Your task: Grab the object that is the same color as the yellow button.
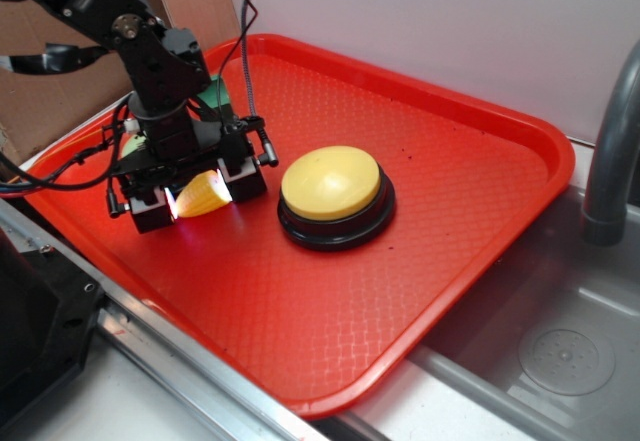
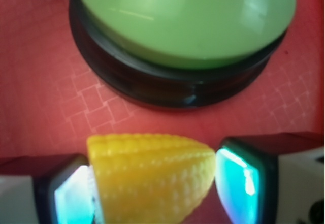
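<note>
The object, a small yellow ridged cone (image 1: 203,196) (image 2: 152,176), lies on its side on the red tray (image 1: 450,161) between my gripper's (image 1: 198,201) (image 2: 155,188) two fingers. In the wrist view the left pad (image 2: 71,198) presses its wide end and the right pad (image 2: 238,183) meets its tip, so the gripper is shut on it. The yellow button (image 1: 331,183), a large pale-yellow dome on a black base, stands mid-tray just right of the gripper.
A pale-green dome button (image 2: 188,21) on a black base sits just ahead of the fingers, mostly hidden behind the arm in the exterior view. A dark green cube (image 1: 213,91) lies behind the arm. A grey faucet (image 1: 610,151) and a sink (image 1: 560,341) are to the right.
</note>
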Controlling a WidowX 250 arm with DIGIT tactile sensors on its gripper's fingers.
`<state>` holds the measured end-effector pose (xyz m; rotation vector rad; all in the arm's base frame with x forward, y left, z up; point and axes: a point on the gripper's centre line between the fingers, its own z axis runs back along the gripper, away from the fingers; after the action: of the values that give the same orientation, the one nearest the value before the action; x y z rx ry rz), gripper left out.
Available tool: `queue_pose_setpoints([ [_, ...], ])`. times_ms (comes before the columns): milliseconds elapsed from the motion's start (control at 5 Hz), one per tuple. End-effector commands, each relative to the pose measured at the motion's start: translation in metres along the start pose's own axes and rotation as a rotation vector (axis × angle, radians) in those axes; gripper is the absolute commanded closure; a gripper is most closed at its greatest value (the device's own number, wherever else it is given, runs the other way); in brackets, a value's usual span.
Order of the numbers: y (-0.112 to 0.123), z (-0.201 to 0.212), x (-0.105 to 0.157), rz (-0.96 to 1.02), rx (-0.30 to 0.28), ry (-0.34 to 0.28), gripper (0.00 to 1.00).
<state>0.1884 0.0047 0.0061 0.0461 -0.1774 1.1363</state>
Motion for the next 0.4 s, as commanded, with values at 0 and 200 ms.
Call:
queue_pose_setpoints([
  [0,0.000,0.024,0.011,-0.074,-0.060,-0.006,0.96],
  [200,0.001,0.050,0.013,-0.190,-0.070,0.016,1.00],
])
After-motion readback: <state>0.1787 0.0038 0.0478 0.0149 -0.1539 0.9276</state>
